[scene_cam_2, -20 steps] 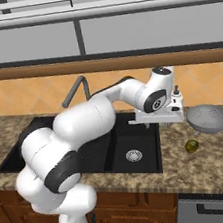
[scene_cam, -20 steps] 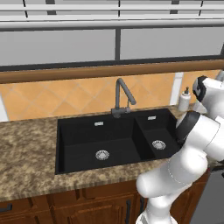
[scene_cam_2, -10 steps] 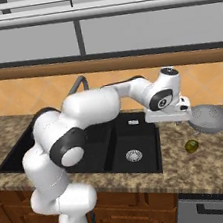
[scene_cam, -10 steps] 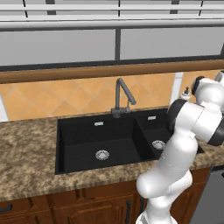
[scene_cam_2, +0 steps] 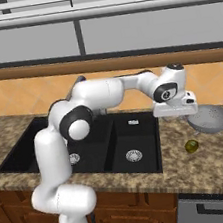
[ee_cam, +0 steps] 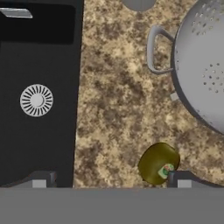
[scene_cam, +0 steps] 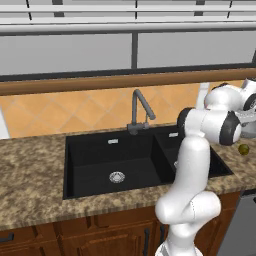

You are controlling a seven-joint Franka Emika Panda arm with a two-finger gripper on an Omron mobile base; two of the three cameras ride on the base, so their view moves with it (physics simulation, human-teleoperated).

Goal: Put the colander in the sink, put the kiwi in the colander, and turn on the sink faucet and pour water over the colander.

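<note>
Two things wait on the counter to the right of the sink (scene_cam_2: 114, 148): the colander (scene_cam_2: 211, 118) sits upright on the granite, and the kiwi (scene_cam_2: 191, 145) lies just in front of it, nearer the counter's front edge and apart from the bowl. Your gripper (scene_cam_2: 176, 109) hangs above the strip of counter between the right basin and the colander, jaws spread wide and holding nothing. From the hand view, the colander (ee_cam: 202, 65) lies off to one side of the fingertips rather than between them, with one loop handle pointing back toward the sink, while the kiwi (ee_cam: 158, 163) sits just beside one fingertip (ee_cam: 186, 178). You likely need to shift the hand further from the basin, over the rim or that near handle, before descending. The sink faucet (scene_cam: 139, 111) stands behind the divider between the basins, well apart.
</note>
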